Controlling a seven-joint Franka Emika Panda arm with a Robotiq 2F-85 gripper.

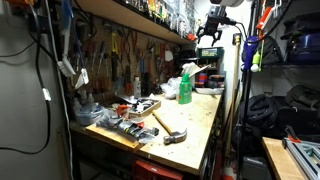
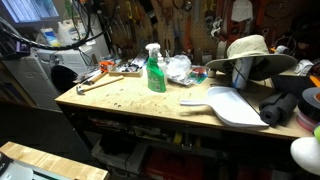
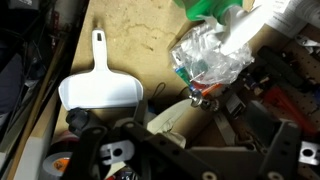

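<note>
High over the far end of the workbench (image 1: 195, 120), well above everything and touching nothing: the gripper (image 1: 210, 42). Fingers spread apart and empty, going by that small, far-off look in an exterior view. Straight below in the wrist view, a white dustpan (image 3: 100, 92), flat on the wood with its handle sticking out, likely just put down that way for an easy grab. Just to its right, a crumpled clear bag (image 3: 205, 60), lumpy and shiny, maybe with small bits inside; too scrunched to tell. Left of the dustpan in an exterior view, a green spray bottle (image 2: 155, 68) standing straight up, probably to keep from leaking. Behind the dustpan, a big tan hat (image 2: 250, 52) perched on something whitish and tall, brim wide. At the near end of the bench, a hammer (image 1: 170, 131) lying flat. Lots hidden, though. Only the green shoulder and white spray head of the bottle at the top edge of the wrist view, with the rest cut off. Dark, tangled shapes along the bottom of that view; hard to pick out the gripper's own parts from the black junk on the bench. Shelves and wall tools too dim and small to name.
</note>
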